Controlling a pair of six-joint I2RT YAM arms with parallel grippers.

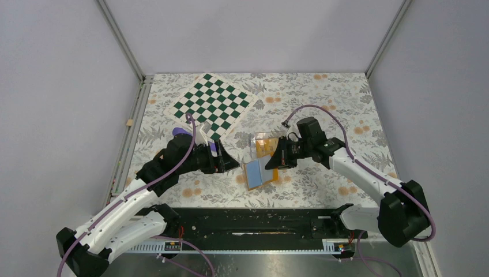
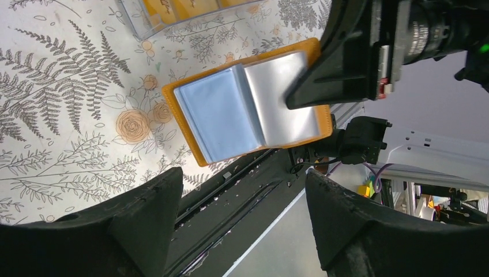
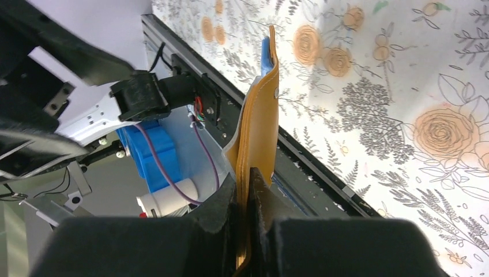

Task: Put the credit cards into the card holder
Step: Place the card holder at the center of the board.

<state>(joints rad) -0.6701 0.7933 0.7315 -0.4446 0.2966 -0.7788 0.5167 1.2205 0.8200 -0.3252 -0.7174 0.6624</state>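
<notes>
The card holder point(image 1: 259, 173) lies open, orange outside with light-blue and clear grey sleeves inside. It shows open in the left wrist view point(image 2: 230, 109) and edge-on in the right wrist view point(image 3: 260, 133). My right gripper point(image 1: 273, 163) is shut on its right cover point(image 3: 248, 202) and holds the whole holder up off the table. My left gripper point(image 1: 233, 163) is open and empty, just left of the holder, with its fingers point(image 2: 144, 213) wide apart. Yellow-orange cards lie in a clear box point(image 1: 264, 144) just behind the holder, also in the left wrist view point(image 2: 179, 11).
A green-and-white chessboard mat point(image 1: 212, 104) lies at the back left. A purple object point(image 1: 183, 133) sits behind the left arm. The black base rail point(image 1: 259, 225) runs along the near table edge, close to the holder.
</notes>
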